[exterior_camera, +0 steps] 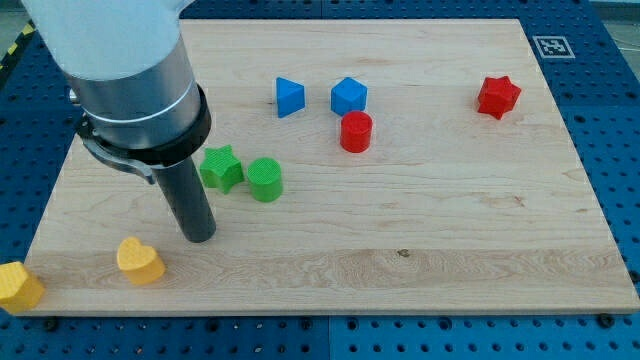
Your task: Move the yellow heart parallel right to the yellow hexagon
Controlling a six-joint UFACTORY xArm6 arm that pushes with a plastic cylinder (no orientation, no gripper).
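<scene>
The yellow heart lies near the view's bottom left on the wooden board. The yellow hexagon sits at the board's bottom-left corner, left of the heart and slightly lower. My tip is on the board just up and right of the heart, with a small gap between them. The dark rod rises from it to the grey arm body at the view's top left.
A green star and a green cylinder lie just right of the rod. A blue triangle, a blue cube and a red cylinder sit at top centre. A red star is at top right.
</scene>
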